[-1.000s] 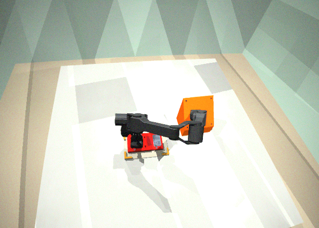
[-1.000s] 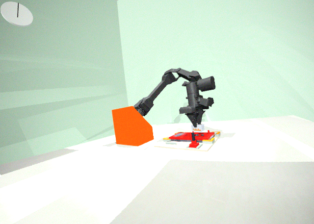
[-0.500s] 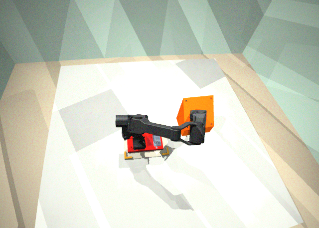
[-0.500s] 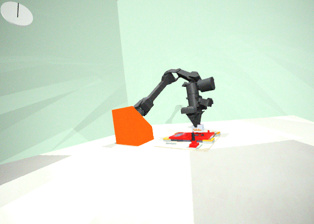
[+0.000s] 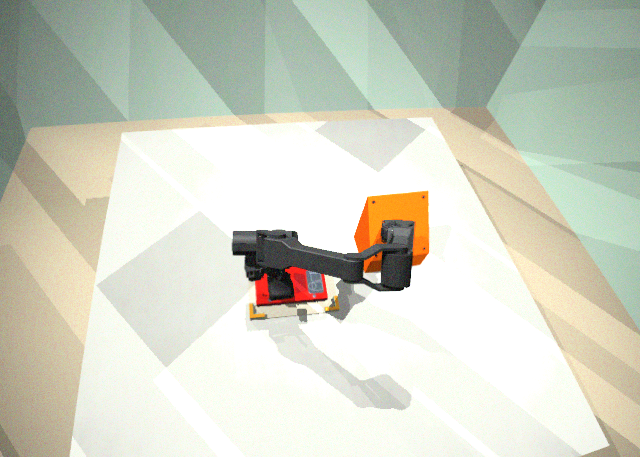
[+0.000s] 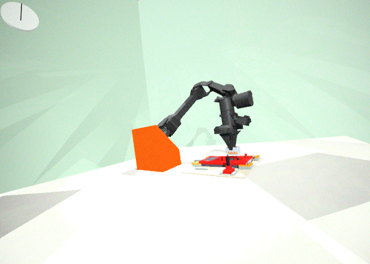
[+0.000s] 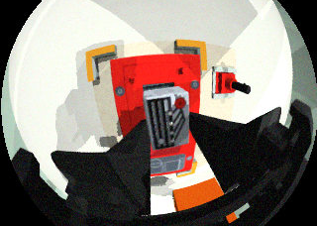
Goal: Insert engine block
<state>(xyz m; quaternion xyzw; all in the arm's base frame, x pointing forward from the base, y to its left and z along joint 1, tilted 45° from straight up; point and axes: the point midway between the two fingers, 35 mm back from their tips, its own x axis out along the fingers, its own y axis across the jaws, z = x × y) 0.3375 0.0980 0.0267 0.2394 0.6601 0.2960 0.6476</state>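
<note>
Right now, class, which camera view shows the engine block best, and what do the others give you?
The wrist view: the engine block appears large there, its dark slots and red round spot clear, between the gripper's fingers. The exterior view shows it small, above the red car body. From the top, I cannot make it out.
</note>
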